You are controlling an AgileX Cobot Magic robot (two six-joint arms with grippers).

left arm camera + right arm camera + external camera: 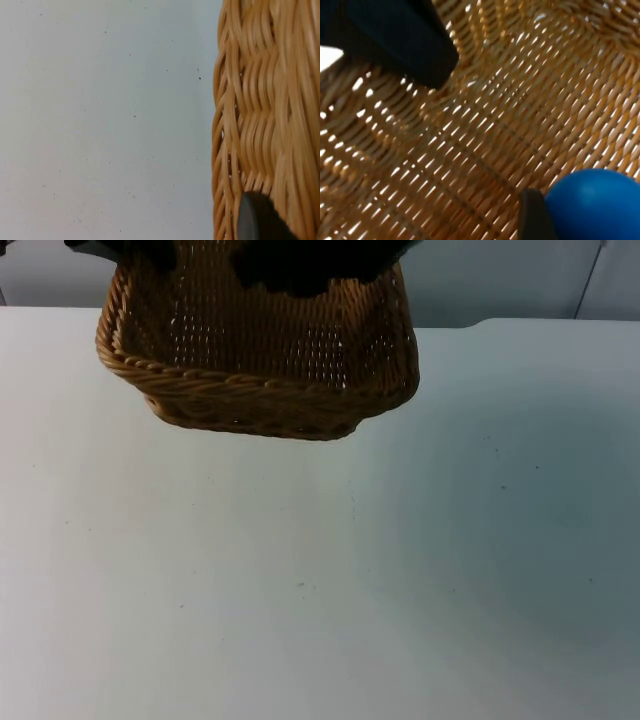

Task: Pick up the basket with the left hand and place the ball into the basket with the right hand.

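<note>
Table: the white table top (300,590) is lying bare under the lifted load.
Basket: the brown woven wicker basket (260,360) is hanging above the far table, stiff and light.
Left gripper: it (260,220) is clamping the basket's wall.
Right gripper: it (540,220) is hovering inside the basket, holding the ball.
Ball: the smooth blue round ball (595,205) is likely rolling once released; the basket's walls will keep it in.

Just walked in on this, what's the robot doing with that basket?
The wicker basket is lifted off the white table, with the left gripper at its woven wall. The right gripper is inside the basket, with the blue ball against its fingertip above the woven floor. The ball looks about to be dropped in.
</note>
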